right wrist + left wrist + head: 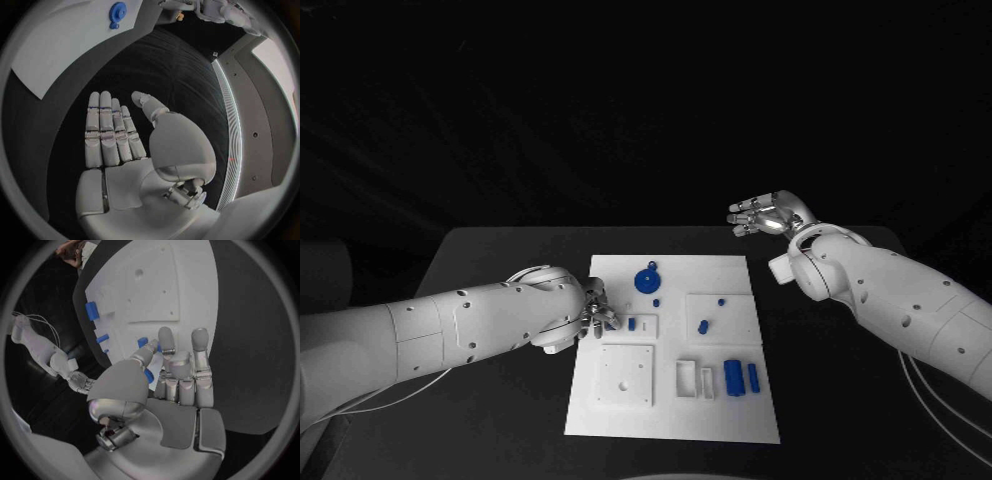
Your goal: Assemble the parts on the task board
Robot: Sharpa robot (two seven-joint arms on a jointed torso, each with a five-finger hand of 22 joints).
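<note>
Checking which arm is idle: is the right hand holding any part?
No: the right hand lies flat and empty above the black table, away from the task board.

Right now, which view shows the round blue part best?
Head view: the round blue part sits whole on the task board, unobstructed. The right wrist view catches it small at the rim; I can't pick it out in the left wrist view.

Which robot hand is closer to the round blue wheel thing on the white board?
Left. The left hand sits at the board's edge just below the round blue part; the right hand floats off the board.
</note>
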